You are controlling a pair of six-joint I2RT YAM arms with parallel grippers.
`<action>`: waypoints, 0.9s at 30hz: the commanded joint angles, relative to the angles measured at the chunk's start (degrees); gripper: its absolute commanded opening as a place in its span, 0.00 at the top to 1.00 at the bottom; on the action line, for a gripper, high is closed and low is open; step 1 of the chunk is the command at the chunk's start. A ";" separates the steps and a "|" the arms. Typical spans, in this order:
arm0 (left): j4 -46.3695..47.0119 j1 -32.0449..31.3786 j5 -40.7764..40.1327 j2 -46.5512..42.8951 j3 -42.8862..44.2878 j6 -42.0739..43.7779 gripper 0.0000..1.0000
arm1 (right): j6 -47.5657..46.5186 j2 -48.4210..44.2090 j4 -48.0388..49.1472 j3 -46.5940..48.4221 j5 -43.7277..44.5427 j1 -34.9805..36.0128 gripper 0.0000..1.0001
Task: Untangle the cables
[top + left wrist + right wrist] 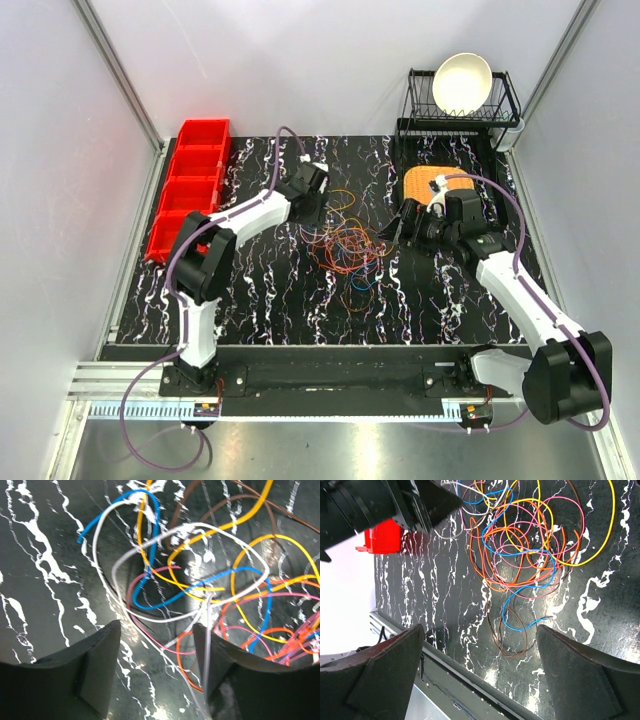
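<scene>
Black marbled table (250, 290), white walls round it. The cables (345, 245) lie in one loose tangle mid-table, btw the two arms. Prob. v. light, floppy, slick; loops will drag their neighbours, so take a free end or outer loop. The left gripper (157, 635) is spread apart, low at tangle's edge, a white wire (207, 635) running btw its fingers, not pinched. The right gripper (480, 640) is wide apart, empty, just short of the tangle.

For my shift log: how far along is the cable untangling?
Done: nothing visible; the cables lie in one overlapping heap. In hand: the left tool hovers open, close over the loops, gripping nothing; the right tool is open beside the heap. Left: separating every strand.
</scene>
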 commanded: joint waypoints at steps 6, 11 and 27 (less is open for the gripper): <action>4.67 2.34 2.62 4.04 5.17 1.38 0.45 | -1.63 2.16 -0.25 1.54 -0.06 0.42 0.01; 5.99 2.87 2.36 6.32 5.44 0.77 0.46 | -1.71 3.04 -0.16 1.72 -0.06 0.50 0.01; 11.09 5.15 3.59 -17.76 -8.02 -0.20 0.01 | -1.72 4.89 -0.16 2.86 -0.50 0.42 0.01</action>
